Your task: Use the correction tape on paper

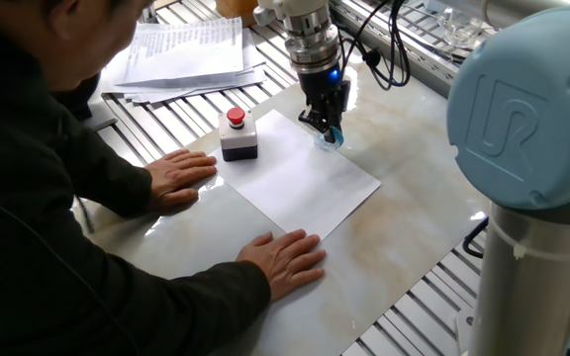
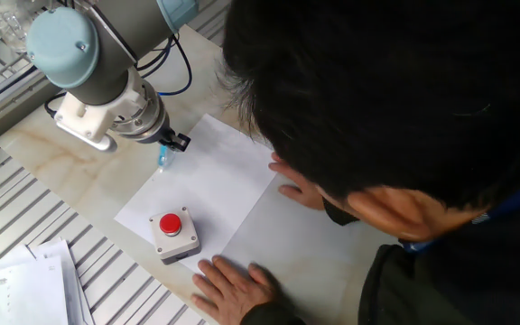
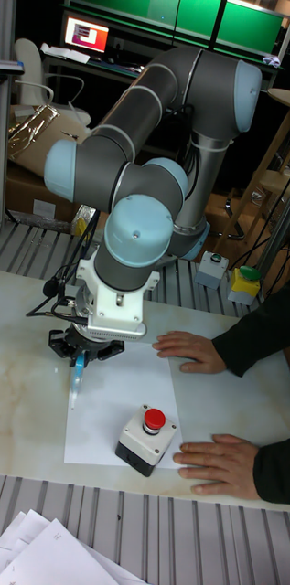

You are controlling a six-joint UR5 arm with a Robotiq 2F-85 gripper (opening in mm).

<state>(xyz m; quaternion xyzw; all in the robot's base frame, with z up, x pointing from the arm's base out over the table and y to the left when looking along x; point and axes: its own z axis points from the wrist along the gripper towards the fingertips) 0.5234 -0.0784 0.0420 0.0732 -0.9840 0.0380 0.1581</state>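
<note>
A person's hand (image 1: pixel 283 260) presses the near edge of the paper (image 1: pixel 310 183). Farther on, a grey box with red button (image 1: pixel 237 134) sits at its corner. Beyond, my gripper (image 1: pixel 329 131) is clamped on the correction tape (image 3: pixel 75 374), tip touching the paper's far edge.

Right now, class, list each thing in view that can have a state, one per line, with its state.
pincer: shut on the correction tape
correction tape: held upright, tip down on the paper's edge
paper: flat, held down by two hands
red button box: standing on the paper, unpressed
</note>
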